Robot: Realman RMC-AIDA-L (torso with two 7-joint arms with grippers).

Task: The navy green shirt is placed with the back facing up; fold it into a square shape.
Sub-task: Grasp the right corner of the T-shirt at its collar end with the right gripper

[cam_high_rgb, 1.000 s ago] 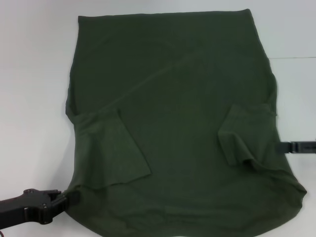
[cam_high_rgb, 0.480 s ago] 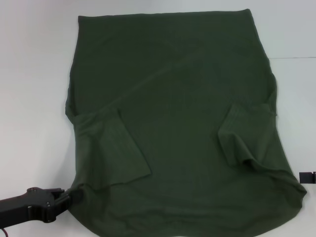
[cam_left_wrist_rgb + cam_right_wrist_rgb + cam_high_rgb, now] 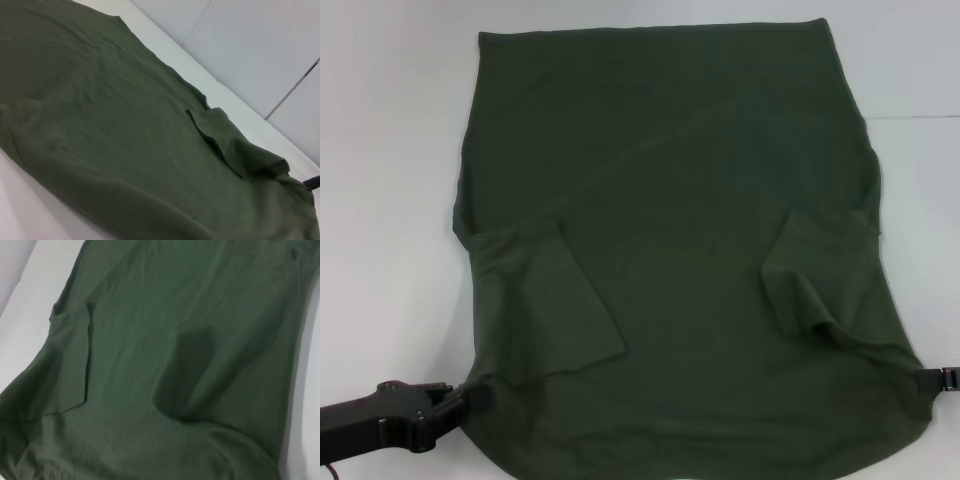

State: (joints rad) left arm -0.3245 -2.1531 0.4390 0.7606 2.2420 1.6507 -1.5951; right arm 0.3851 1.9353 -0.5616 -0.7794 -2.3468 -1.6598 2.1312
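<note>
The navy green shirt (image 3: 680,250) lies flat on the white table (image 3: 380,200), long axis running away from the robot, sleeves folded inward. The left gripper (image 3: 460,403) and right gripper (image 3: 932,378) sit at its near corners; whether their fingers grip cannot be determined.

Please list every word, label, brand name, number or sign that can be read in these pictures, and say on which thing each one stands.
There are none to read. The navy green shirt is plain fabric with no print, tag or logo showing in any view. The white table carries no marking. The left hand and the right hand, both at the shirt's near corners, show only bare black parts without lettering.
</note>
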